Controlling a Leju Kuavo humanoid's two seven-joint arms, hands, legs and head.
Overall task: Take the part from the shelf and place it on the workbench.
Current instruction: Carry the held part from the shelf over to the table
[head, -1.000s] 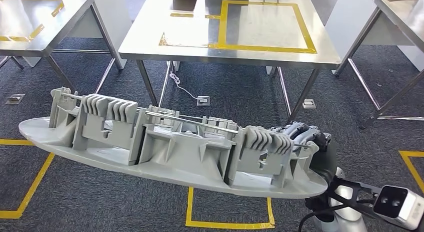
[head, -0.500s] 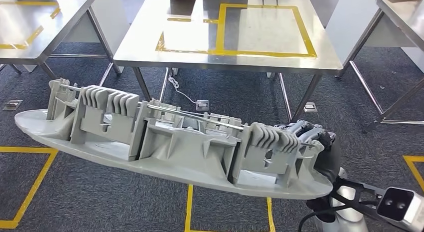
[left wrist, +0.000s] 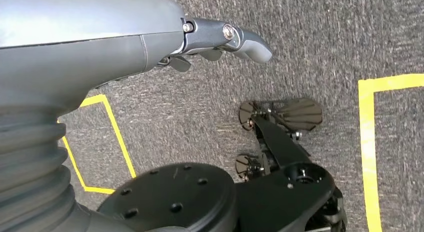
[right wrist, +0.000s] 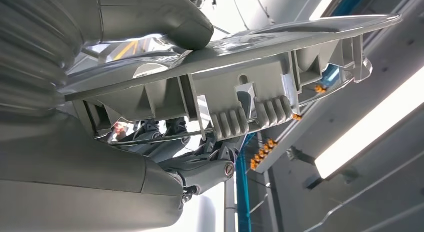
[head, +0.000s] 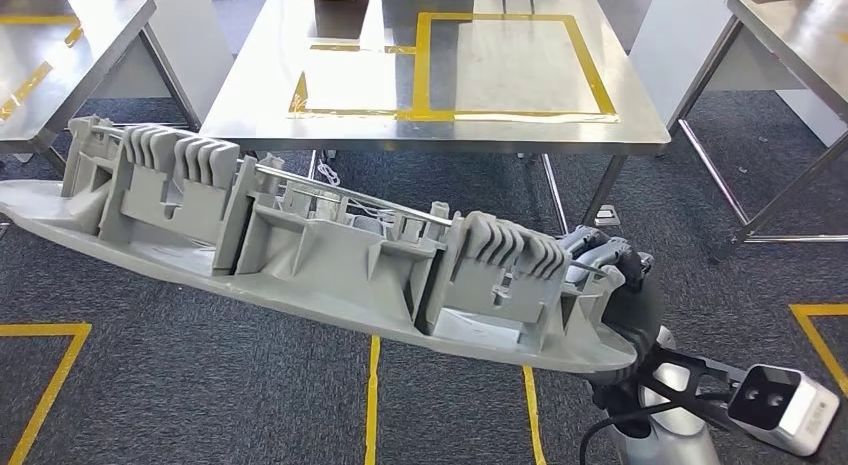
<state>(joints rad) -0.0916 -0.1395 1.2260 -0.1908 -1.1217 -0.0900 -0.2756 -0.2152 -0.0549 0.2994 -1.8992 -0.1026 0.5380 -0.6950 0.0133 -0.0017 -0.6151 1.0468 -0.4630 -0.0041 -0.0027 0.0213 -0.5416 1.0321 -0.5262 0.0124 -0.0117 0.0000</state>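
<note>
Part (head: 300,255), a long ribbed grey plastic moulding, is clamped at one end by the right hand (head: 600,270), short of the steel workbench (head: 250,95); left hand (left wrist: 220,40) hangs empty, fingers apart.

part (head: 300,245) hiding most of right hand (head: 610,270), left end cut off

The right hand (head: 607,268) is raised in front of the body and is closed on one end of the long grey part (head: 300,250), with the thumb (right wrist: 185,25) pressed on its flat face and the fingers (right wrist: 200,169) curled under the ribbed side. The left hand (left wrist: 220,40) is hung low at the side, nothing being held in it.
</note>
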